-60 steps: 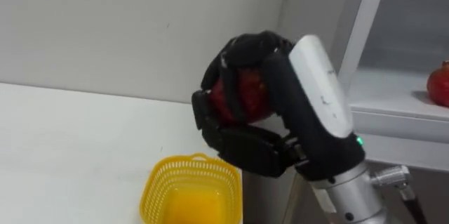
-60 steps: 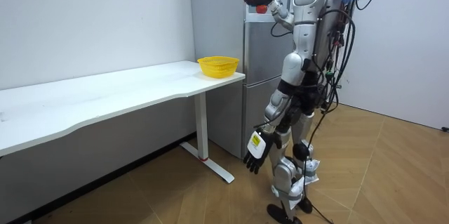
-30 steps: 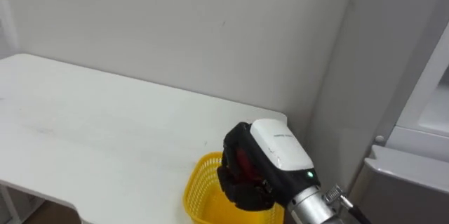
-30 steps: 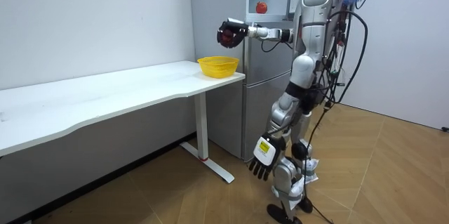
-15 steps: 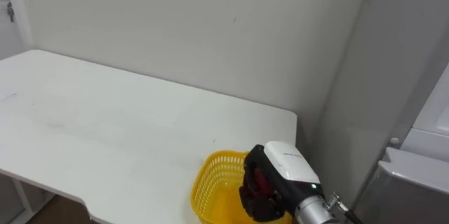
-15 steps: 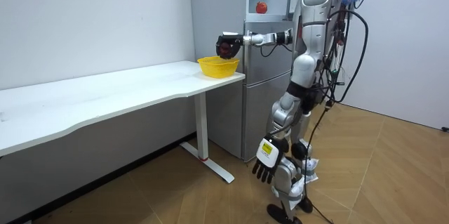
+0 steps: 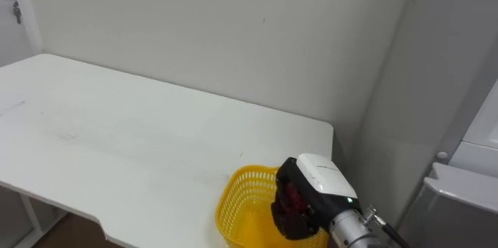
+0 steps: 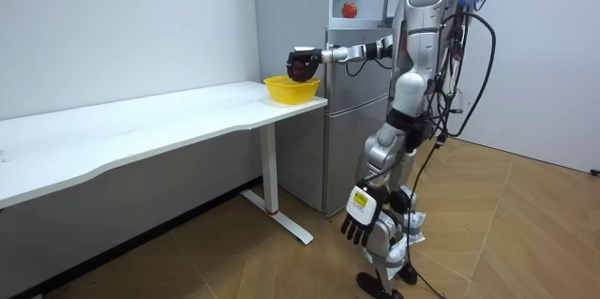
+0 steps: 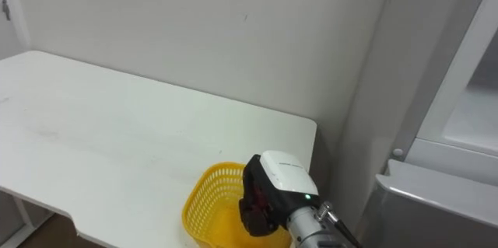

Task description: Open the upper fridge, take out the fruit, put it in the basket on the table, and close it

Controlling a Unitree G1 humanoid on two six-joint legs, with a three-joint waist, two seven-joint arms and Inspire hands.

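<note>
Looking down in the left eye view, you see the right hand [image 7: 302,200] reach in from the lower right. Its dark fingers are curled tight round a red fruit [image 7: 289,196], and just a bit of red peeks out between them. The hand hangs over the yellow basket [image 7: 240,201], at the side nearest the grey fridge [image 7: 457,201]. I cannot tell if the fruit touches the basket. The basket stands at the end of a long white table [image 7: 117,139], close to the corner by the fridge. A plain pale wall [image 7: 218,30] is behind the table. In the room view, the robot stands on a wood floor [image 8: 525,233] in front of the fridge, just beside the table's end. Its right arm is stretched out straight toward the room view's left, and the hand with the fruit is just above the basket's rim. Up in the open top part of the fridge, a second red fruit [image 8: 349,8] sits on a shelf. The left hand [image 8: 360,215] hangs low by the robot's leg, with its fingers loose and a bit spread, and it holds nothing. In the right eye view, the same hand is closed over the basket's fridge side, and the white frame of the open top part of the fridge shows at the right edge.
</note>
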